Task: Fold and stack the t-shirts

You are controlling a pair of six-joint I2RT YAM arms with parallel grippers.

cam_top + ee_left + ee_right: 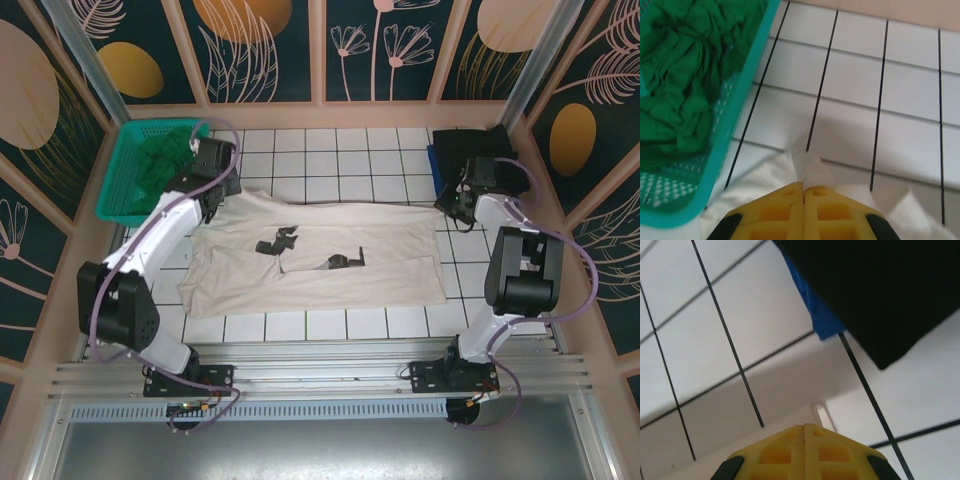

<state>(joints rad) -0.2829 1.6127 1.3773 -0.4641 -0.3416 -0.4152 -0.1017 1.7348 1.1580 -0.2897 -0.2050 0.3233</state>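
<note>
Fingers fully closed, left gripper (803, 187) and right gripper (805, 426) pinch far corners of the large cream-white cloth t-shirt (320, 255); uneven pulling risks slippage

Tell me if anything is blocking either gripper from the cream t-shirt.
Nothing visible does. The left gripper is shut on the far left corner of the cream t-shirt, beside the teal basket, and the right gripper is shut on its far right corner, just short of the black t-shirt.

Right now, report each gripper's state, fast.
Left gripper: closed, pinching the cream-white t-shirt at its far-left corner.
Right gripper: closed, pinching the same shirt's far-right corner.
</note>
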